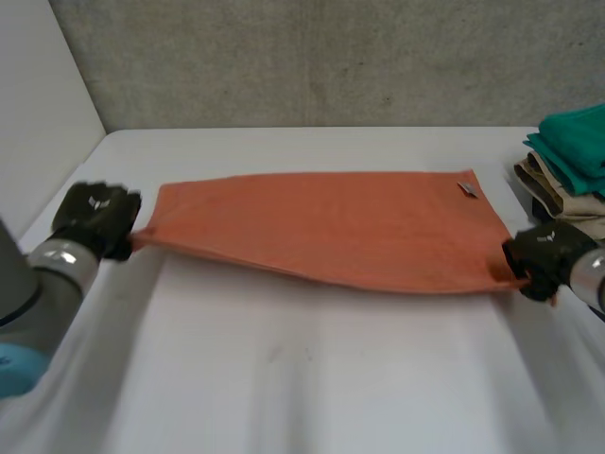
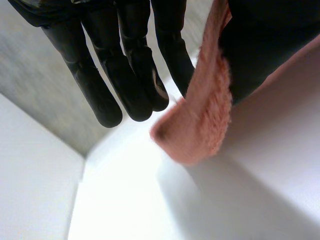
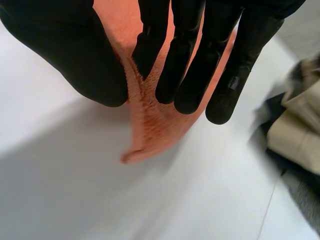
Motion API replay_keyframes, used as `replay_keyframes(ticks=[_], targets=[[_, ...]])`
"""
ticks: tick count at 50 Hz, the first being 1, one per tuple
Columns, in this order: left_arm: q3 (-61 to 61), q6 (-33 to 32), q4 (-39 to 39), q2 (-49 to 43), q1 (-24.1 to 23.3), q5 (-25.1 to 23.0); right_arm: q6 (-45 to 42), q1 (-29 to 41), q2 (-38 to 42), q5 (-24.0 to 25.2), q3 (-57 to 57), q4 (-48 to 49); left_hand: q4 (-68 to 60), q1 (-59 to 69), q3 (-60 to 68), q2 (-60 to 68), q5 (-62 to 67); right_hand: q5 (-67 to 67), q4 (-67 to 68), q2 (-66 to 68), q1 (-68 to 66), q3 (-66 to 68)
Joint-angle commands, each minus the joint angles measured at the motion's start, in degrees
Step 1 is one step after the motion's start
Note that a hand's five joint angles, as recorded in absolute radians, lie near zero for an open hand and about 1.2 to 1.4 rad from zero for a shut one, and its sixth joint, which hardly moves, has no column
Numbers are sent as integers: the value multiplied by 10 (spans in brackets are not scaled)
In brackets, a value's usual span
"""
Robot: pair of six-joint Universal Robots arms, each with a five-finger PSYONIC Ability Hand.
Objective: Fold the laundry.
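Towel (image 1: 331, 227): orange, stretched taut between the hands, likely to flatten it
Left hand (image 1: 95, 216): pinching one corner
Right hand (image 1: 541, 255): pinching the opposite corner

1 orange towel (image 1: 331, 227) — 1 clothes pile (image 1: 575, 163)

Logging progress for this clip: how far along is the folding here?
Done: a folded pile sits beside the right hand. In hand: the orange towel, stretched out, left hand pinching one end, right hand the other. Left: finishing its folds and stacking it.
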State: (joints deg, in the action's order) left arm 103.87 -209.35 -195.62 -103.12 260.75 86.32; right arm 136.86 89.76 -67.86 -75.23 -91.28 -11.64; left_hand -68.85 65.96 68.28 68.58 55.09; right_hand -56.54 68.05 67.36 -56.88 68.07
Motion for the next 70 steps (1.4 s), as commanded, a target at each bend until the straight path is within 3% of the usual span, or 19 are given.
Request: replay_keyframes(ticks=[1, 4, 8, 17, 21, 25, 29, 33, 34, 35, 36, 37, 38, 43, 49, 56, 63, 70], targets=[[82, -163, 213, 60, 44, -2, -202, -29, -66, -11, -51, -230, -112, 140, 117, 114, 149, -135, 119, 126, -231, 119], [99, -206, 256, 57, 47, -2, -224, -35, -70, -10, -56, -252, -112, 140, 117, 114, 149, -135, 119, 126, -231, 119], [85, -206, 231, 55, 42, -6, -214, -34, -70, -2, -44, -221, -112, 140, 117, 114, 149, -135, 119, 126, -231, 119], [1, -114, 17, -33, -16, -9, -110, 51, 39, -30, 64, -5, -112, 140, 117, 114, 149, -135, 119, 126, -231, 119], [-58, -79, -36, -92, -31, 38, -104, 80, 97, -75, 129, 42, -112, 140, 117, 114, 149, -135, 119, 126, -231, 119], [-133, -81, -49, -167, -36, 124, -107, 95, 149, -98, 195, 91, -112, 140, 117, 114, 149, -135, 119, 126, -231, 119], [-189, -80, -47, -214, -58, 154, -107, 96, 199, -98, 244, 150, -112, 140, 117, 114, 149, -135, 119, 126, -231, 119], [-226, -76, -53, -244, -67, 152, -106, 97, 243, -97, 285, 206, -112, 140, 117, 114, 149, -135, 119, 126, -231, 119], [-231, -77, -55, -249, -71, 148, -106, 98, 254, -103, 293, 217, -112, 140, 117, 114, 149, -82, 67, 74, -179, 67], [-236, -77, -56, -255, -74, 145, -107, 100, 262, -106, 301, 223, 83, -54, -77, -80, -46, 110, -125, -118, 14, -125], [-241, -78, -56, -259, -74, 140, -106, 107, 278, -111, 312, 234, 285, -256, -279, -282, -247, 565, -581, -574, 469, -581], [-250, -79, -58, -265, -78, 129, -106, 112, 283, -113, 313, 242, 588, -560, -583, -586, -551, 565, -581, -574, 469, -581], [-252, -77, -60, -266, -81, 124, -104, 117, 287, -114, 313, 245, 530, -501, -524, -527, -492, 565, -581, -574, 469, -581], [-248, -72, -73, -261, -94, 111, -71, 133, 249, -135, 282, 247, 588, -560, -583, -586, -551, 565, -581, -574, 469, -581], [-200, -71, -74, -207, -87, 109, 43, 121, 130, -120, 161, 240, 588, -560, -583, -586, -551, 565, -581, -574, 469, -581], [-109, -70, -82, -144, -76, 108, 119, 49, 11, -8, 20, 189, 588, -560, -583, -586, -551, 565, -581, -574, 469, -581], [-57, -70, -114, -125, -76, 104, 114, -27, -10, 71, -50, 123, 588, -560, -583, -586, -551, 503, -518, -511, 406, -518], [-54, -70, -124, -126, -82, 101, 112, -35, 27, 72, -55, 152, 588, -560, -583, -586, -551, 475, -491, -484, 379, -491]])
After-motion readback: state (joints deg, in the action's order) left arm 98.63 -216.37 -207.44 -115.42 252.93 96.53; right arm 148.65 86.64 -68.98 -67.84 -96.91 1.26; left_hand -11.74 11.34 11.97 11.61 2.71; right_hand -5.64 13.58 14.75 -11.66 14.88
